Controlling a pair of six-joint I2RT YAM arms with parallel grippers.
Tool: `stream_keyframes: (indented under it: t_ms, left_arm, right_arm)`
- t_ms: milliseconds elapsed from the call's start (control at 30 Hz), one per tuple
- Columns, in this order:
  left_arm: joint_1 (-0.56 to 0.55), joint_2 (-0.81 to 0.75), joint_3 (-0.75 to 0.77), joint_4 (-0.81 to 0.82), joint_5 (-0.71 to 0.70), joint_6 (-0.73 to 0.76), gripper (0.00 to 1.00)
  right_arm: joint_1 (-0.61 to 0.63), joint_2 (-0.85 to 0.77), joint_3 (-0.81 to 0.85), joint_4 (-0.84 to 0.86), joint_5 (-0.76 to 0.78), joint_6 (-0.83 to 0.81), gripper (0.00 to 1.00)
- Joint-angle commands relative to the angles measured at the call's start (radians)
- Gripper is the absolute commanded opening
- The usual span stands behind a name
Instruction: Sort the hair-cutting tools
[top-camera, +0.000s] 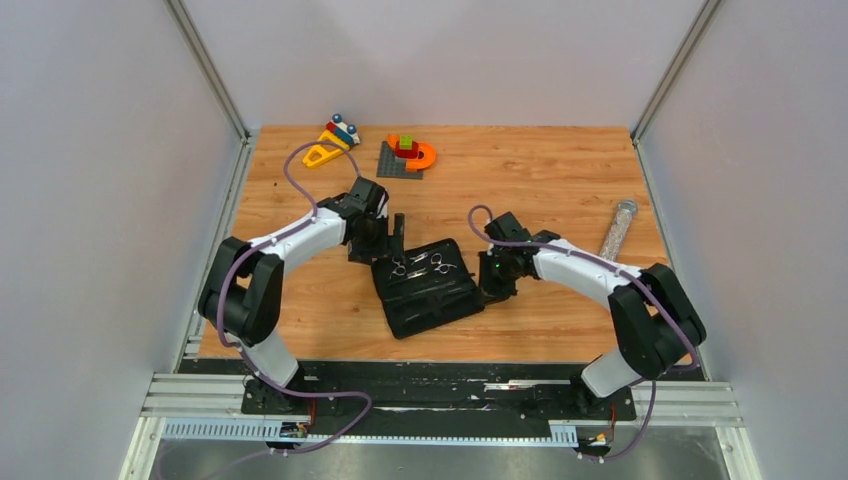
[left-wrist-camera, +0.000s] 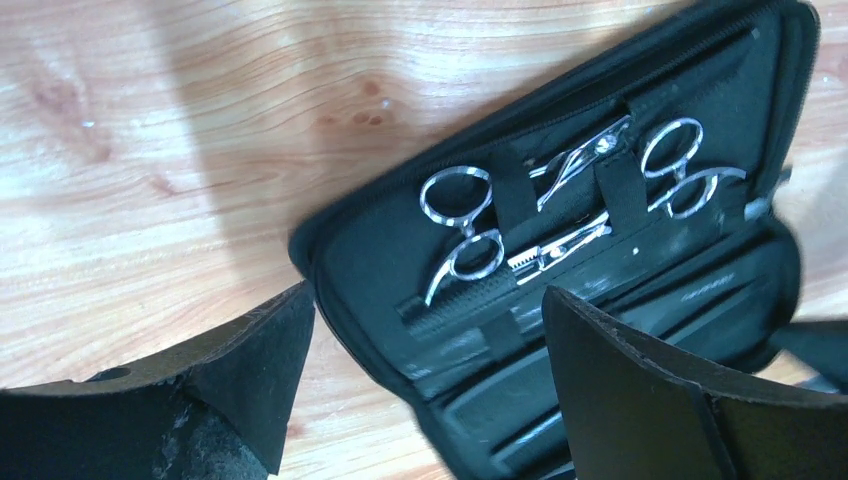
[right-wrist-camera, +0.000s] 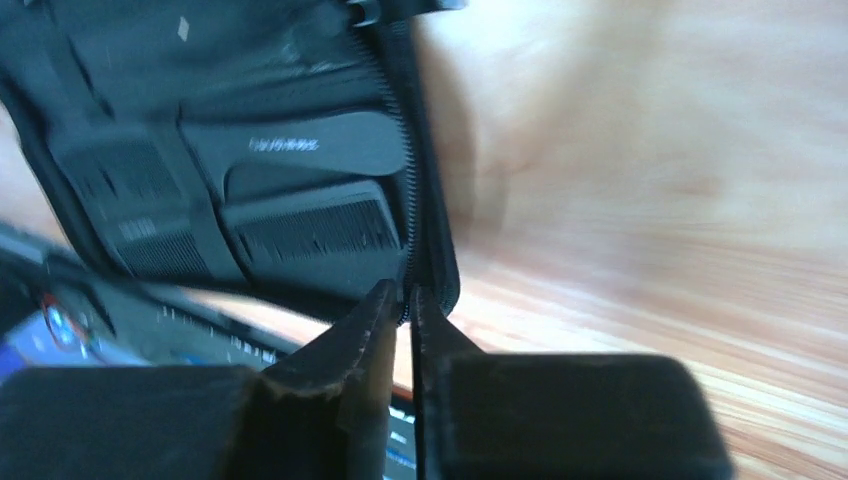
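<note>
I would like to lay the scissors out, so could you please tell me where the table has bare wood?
Bare wood lies far right, between the colourful toy blocks and the clear glittery tube, and along the near edge in front of the open black zip case. The middle is crowded: the left tool and right tool flank that case.

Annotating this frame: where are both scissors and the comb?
Lower scissors (left-wrist-camera: 565, 243): left wrist view, blade.
Upper scissors (left-wrist-camera: 603, 145): left wrist view, pivot screw.
Comb (right-wrist-camera: 310, 232): right wrist view, teeth.
</note>
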Motion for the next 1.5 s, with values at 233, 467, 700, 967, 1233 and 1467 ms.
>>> stream_keyframes:
  t_ms: [233,467,700,967,1233,1467]
  left_arm:
    - [0.103,-0.205,-0.022,0.015,-0.231,-0.077,0.96]
    - [0.234,-0.416,-0.072,-0.038,-0.287,-0.076,1.0]
    - [0.295,-0.58,-0.152,-0.1,-0.309,-0.075,1.0]
    - [0.304,-0.66,-0.198,-0.145,-0.285,-0.083,1.0]
    - [0.304,-0.706,-0.343,-0.108,-0.043,-0.212,1.0]
    - [0.264,-0.667,-0.467,0.102,0.135,-0.334,1.0]
  right_arm:
    - [0.391,0.061,0.234,-0.129,0.058,-0.327,0.52]
    - [0.585,0.132,0.351,-0.089,0.371,-0.574,0.54]
    - [0.627,0.26,0.427,-0.038,0.471,-0.654,0.57]
    - [0.552,0.377,0.555,0.009,0.576,-0.612,0.64]
    - [0.303,0.298,0.572,0.058,0.195,-0.509,0.69]
    - [0.079,0.394,0.687,0.11,0.026,-0.479,0.68]
